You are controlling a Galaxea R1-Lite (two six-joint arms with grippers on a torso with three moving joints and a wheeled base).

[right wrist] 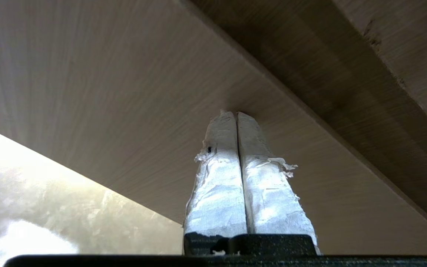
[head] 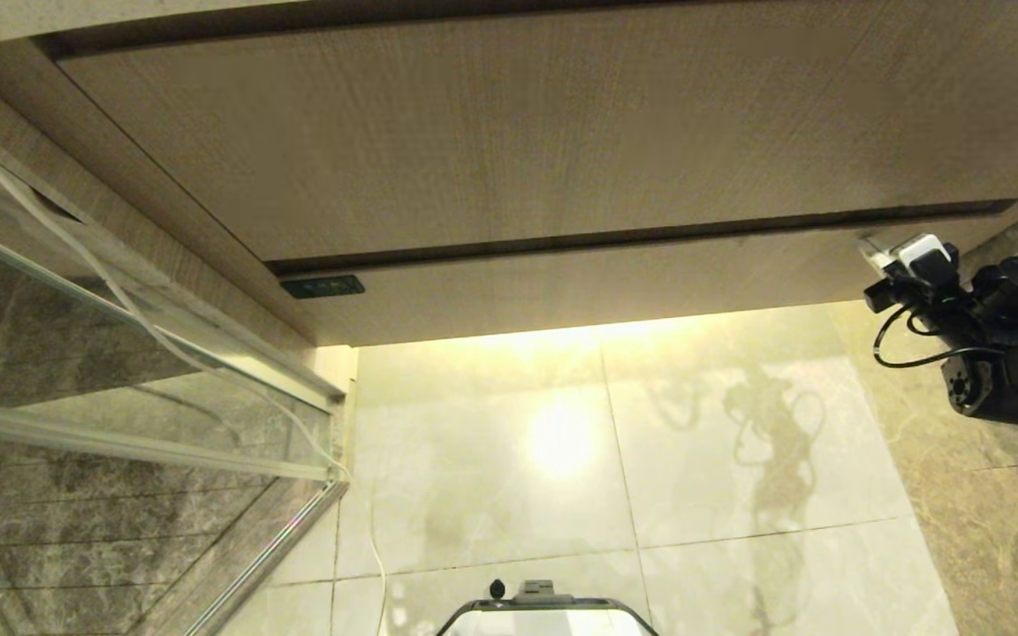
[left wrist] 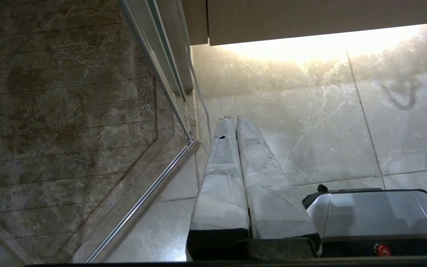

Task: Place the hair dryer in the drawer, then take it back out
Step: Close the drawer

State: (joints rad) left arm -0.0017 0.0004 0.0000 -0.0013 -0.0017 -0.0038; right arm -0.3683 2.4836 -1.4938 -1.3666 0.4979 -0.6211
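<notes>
Glass partition [head: 120,371] — perhaps shower — marble floor [head: 491,477]

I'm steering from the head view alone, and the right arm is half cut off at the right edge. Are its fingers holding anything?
Observer: No. The right gripper has its fingers shut together, with nothing between them.
Operator: What do they point at?
Observer: A light wood panel. The tips are close to it, but I cannot tell if they touch.
Operator: And the left arm?
Observer: The left gripper is shut too, empty, above the floor tiles beside the glass door.
</notes>
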